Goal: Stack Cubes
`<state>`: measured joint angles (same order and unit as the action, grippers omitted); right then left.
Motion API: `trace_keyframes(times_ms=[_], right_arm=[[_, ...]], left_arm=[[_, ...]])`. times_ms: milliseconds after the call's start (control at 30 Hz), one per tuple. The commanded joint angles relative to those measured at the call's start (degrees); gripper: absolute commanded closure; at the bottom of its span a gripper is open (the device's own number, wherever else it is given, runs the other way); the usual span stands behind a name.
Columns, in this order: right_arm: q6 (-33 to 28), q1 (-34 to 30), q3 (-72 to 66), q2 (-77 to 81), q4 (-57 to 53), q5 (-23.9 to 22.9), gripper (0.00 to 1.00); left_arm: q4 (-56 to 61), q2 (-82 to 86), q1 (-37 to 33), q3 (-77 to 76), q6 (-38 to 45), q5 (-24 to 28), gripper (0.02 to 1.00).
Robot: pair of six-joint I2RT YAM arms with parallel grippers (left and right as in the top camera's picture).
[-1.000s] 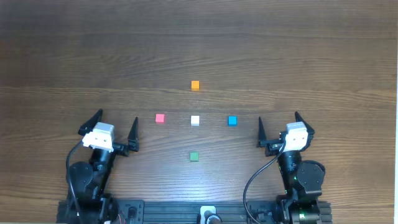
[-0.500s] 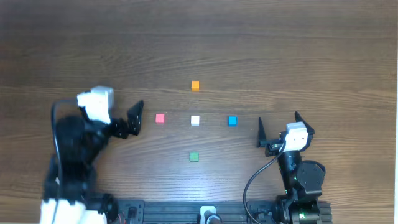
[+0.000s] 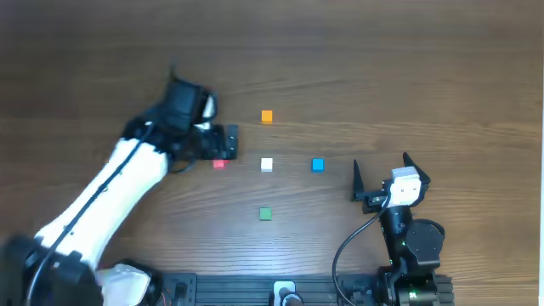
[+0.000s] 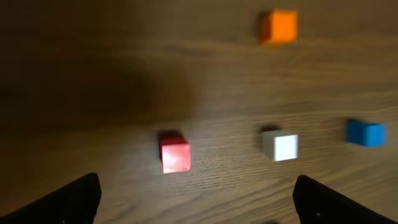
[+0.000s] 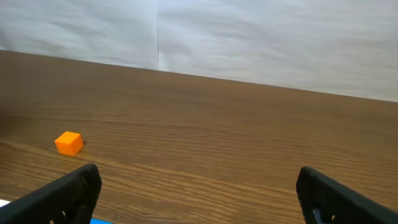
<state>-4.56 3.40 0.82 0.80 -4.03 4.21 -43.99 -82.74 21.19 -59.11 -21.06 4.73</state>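
At this moment you had nothing stacked: all five cubes lay singly on the table (image 3: 425, 68), each apart from the others. The orange cube (image 3: 267, 116) sat just above the centre of the top view. The red cube (image 4: 175, 152), white cube (image 3: 267, 164) and blue cube (image 3: 317, 165) formed a row across the middle, and the green cube (image 3: 265, 214) lay below them. Your left gripper (image 4: 196, 190) hung over the left end of that row, its fingers spread wide and empty. In the left wrist view the red cube sat low in the frame, left of centre, a little ahead of the gap between them. Your right gripper (image 3: 380, 161) sat at lower right, also spread wide and holding nothing. By my reading, the first pick was only being lined up, and every grasp and placement was yet to be done.
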Motion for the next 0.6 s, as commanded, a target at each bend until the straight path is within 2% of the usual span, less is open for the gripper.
trace_keyframes(times_ms=[33, 267, 433, 600], right_arm=[[0.0, -0.3, -0.5, -0.4, 0.1, 0.5, 0.007], [0.0, -0.3, -0.5, -0.4, 0.1, 0.5, 0.009], [0.0, -0.3, -0.5, -0.4, 0.1, 0.5, 0.007], [0.0, -0.3, -0.5, -0.4, 0.1, 0.5, 0.009]], left_arm=[[-1.1, -5.6, 4.7, -0.9, -6.9, -7.3, 0.031], [-1.1, -9.9, 6.7, -0.9, -8.2, -10.3, 0.034], [-0.4, -13.2, 6.6, -0.9, -8.1, -11.3, 0.073], [2.1, -15.8, 6.6, -0.7, -7.1, -11.3, 0.064]])
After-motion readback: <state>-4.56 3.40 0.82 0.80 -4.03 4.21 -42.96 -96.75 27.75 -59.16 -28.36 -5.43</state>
